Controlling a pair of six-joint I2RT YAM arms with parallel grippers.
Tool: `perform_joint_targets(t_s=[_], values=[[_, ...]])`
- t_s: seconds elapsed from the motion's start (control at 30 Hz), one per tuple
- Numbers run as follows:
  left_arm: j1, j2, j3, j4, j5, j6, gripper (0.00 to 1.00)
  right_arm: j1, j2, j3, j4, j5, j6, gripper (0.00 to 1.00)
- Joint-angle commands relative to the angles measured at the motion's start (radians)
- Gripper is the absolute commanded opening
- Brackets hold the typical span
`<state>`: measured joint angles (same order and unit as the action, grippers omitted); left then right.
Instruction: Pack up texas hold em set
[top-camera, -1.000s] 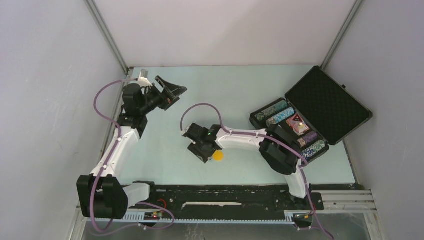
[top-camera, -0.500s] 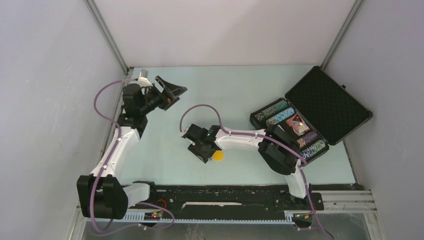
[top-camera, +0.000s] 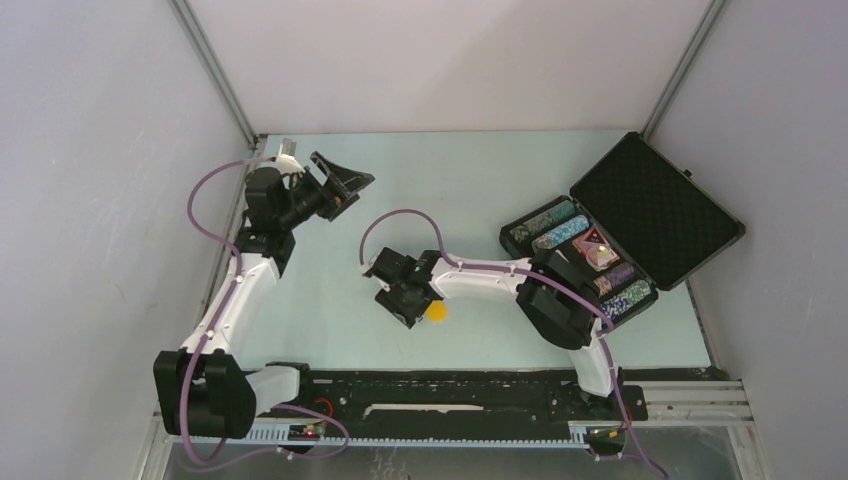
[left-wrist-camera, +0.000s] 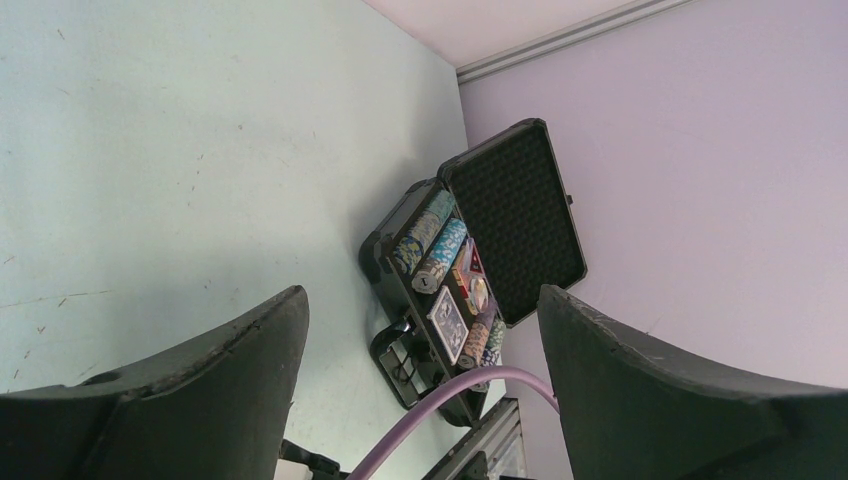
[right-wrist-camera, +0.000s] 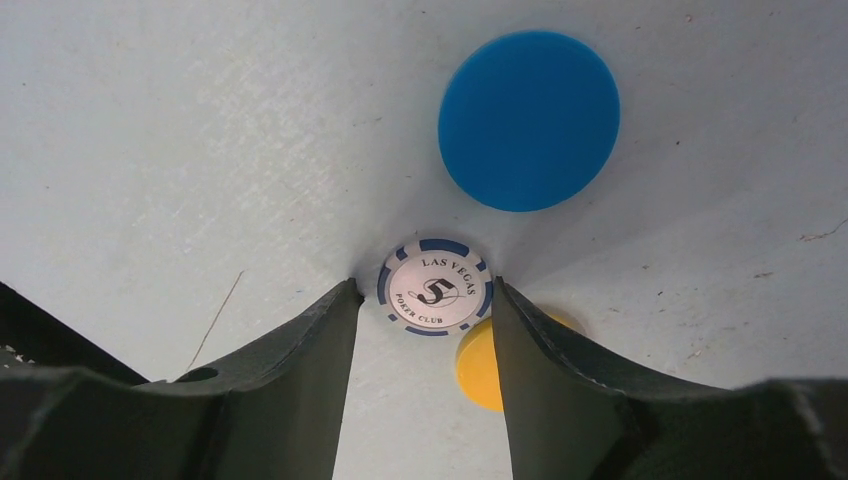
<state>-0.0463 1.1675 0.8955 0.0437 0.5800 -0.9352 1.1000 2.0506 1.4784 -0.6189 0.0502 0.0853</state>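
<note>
Pale table (top-camera: 480, 170) | left claw (left-wrist-camera: 420, 295) wide | right claw (right-wrist-camera: 424, 286) straddles chip (right-wrist-camera: 435, 288) seen only by wrist, grip unclear

Soft, even light falls from above, leaving the pale tabletop (top-camera: 480, 180) bright in the overhead view, with only faint, diffuse shadows under the arms. In the right wrist view the poker chip (right-wrist-camera: 435, 290) is sharp enough to read its print and the blue disc (right-wrist-camera: 529, 120) is crisp. The right end effector (right-wrist-camera: 427, 285) is dark and soft-edged near the lens, and it casts a hazy grey shadow outward. In the left wrist view the left end effector (left-wrist-camera: 420, 295) is a blurred black silhouette, and the distant case (left-wrist-camera: 520, 220) is small but clear.
</note>
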Motion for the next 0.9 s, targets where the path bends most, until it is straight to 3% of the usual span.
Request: perform_joint_targets(t_s=[0.0,0.17,0.43,0.6,0.87], values=[[0.002,-0.025,-0.026,0.041,0.017,-0.001,0.89,-0.004,0.020,0.000,-0.015,-0.039,0.015,0.61],[0.001,-0.023,-0.026,0.040,0.017,-0.001,0.89,-0.022,0.034,0.018,-0.038,-0.082,0.014,0.61],[0.001,-0.022,-0.027,0.041,0.017,-0.001,0.89,-0.012,0.090,0.080,-0.104,-0.020,0.003,0.61],[0.002,-0.021,-0.027,0.041,0.016,-0.001,0.89,0.004,0.115,0.113,-0.137,0.046,0.004,0.58],[0.002,-0.022,-0.027,0.040,0.015,0.001,0.89,-0.017,0.079,0.069,-0.078,-0.007,0.009,0.50]])
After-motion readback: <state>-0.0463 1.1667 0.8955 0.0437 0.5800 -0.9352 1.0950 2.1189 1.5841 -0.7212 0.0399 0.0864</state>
